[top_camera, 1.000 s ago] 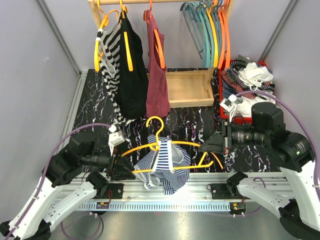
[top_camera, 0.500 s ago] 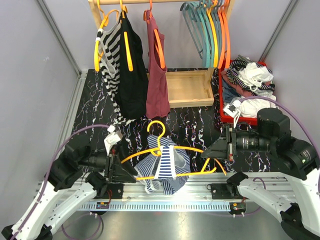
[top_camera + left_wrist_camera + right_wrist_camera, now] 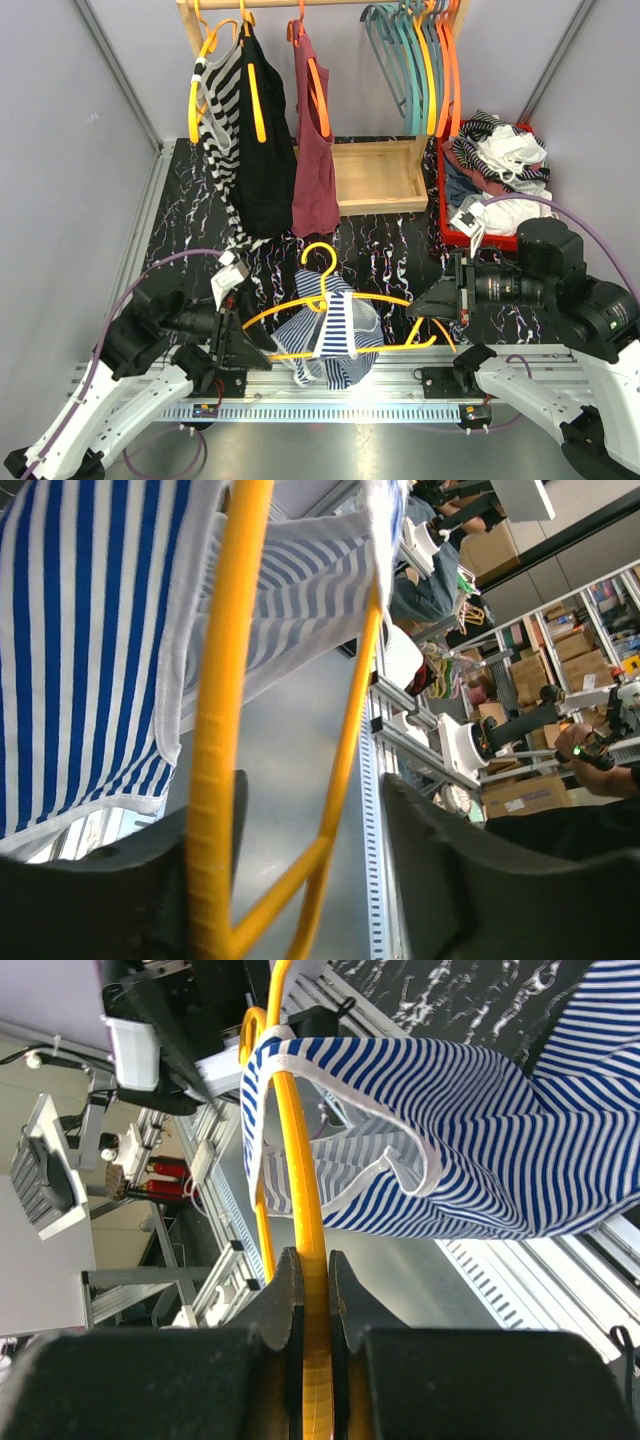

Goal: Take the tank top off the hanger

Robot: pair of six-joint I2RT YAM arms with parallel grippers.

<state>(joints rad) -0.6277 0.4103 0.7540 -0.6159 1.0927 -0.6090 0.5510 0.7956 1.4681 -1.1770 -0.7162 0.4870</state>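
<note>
— Black marbled tabletop (image 3: 190,215), near side: where is the tank top (image 3: 335,335)?
— Between the two arms. It is a soft blue-and-white striped knit with white edging, bunched on the yellow hanger (image 3: 385,297). Its hem droops over the ribbed metal rail (image 3: 380,398) at the near edge.
— Who has hold of it?
— At the right end, the right gripper (image 3: 312,1278) pinches the hanger's thin, ridged bar, jaws nearly closed. At the left corner, the left gripper (image 3: 310,870) stands about half open around the frame. One bar lies by a finger; I cannot tell whether they touch.
— Room around it?
— Bare table lies on the far side, up to the wooden rack (image 3: 375,175). Striped, black and maroon garments (image 3: 262,150) hang there on orange hangers (image 3: 256,105). A red bin (image 3: 441,185) heaped with clothes sits far right.
</note>
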